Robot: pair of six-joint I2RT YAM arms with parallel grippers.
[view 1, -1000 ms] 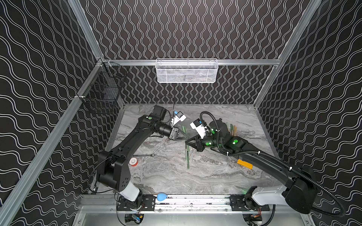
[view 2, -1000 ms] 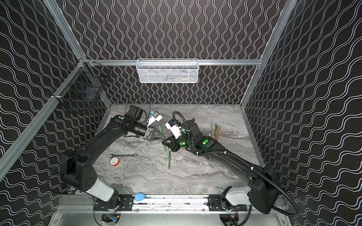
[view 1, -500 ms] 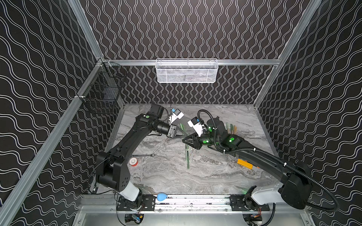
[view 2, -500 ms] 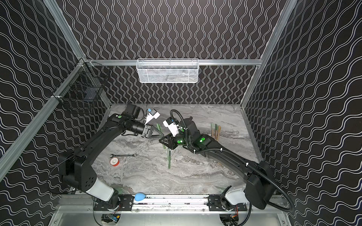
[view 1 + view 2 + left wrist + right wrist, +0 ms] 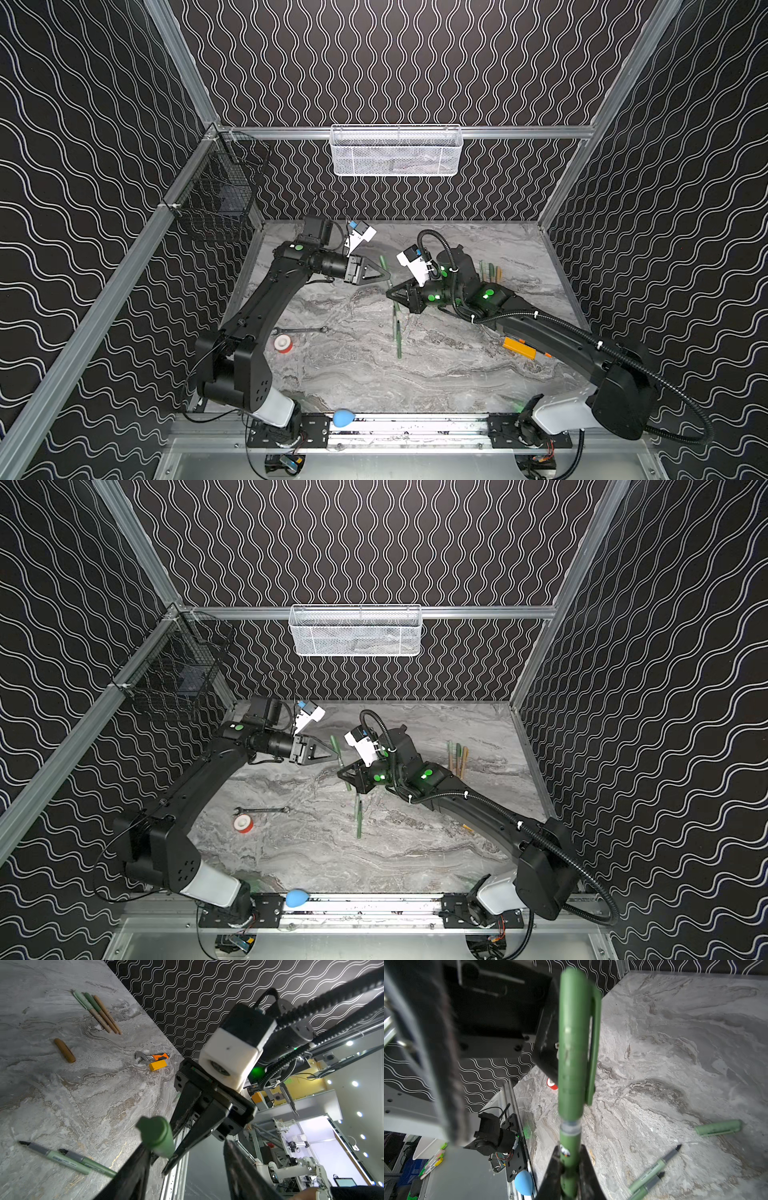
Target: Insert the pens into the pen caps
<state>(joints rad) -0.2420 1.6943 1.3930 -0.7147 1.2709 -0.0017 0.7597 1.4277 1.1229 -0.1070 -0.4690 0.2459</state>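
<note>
Since half a second ago left pincer (image 5: 385,275) has sprung apart: we see its fingers (image 5: 133,1174) standing wide, with the dark green cap (image 5: 156,1136) just beside one finger, contact unclear. Right pincer (image 5: 569,1148) is clamped tight on the dark green pen (image 5: 569,1138), low on the barrel. We place that pen up off the counter (image 5: 457,374), a bit toward 12 o'clock from counter centre, with left pincer at 10 o'clock of right pincer, tips near each other. Cap sits on the pen's far end; a pale ring shows between cap rim and barrel. Two uncapped pens (image 5: 397,332) lie close side by side at counter centre. We find a loose green cap (image 5: 718,1128) lying near them and a tan cap (image 5: 64,1050) on its own; neither shows clearly in the top views. Three capped pens (image 5: 490,270) lie packed together at 2 o'clock. Silver wrench (image 5: 300,330) and red-white tape roll (image 5: 283,343) sit close together at 9 o'clock. Yellow-orange utility knife (image 5: 519,348) is at 4 o'clock, partly under the right arm, with an orange-handled adjustable wrench (image 5: 150,1057) right beside it.
</note>
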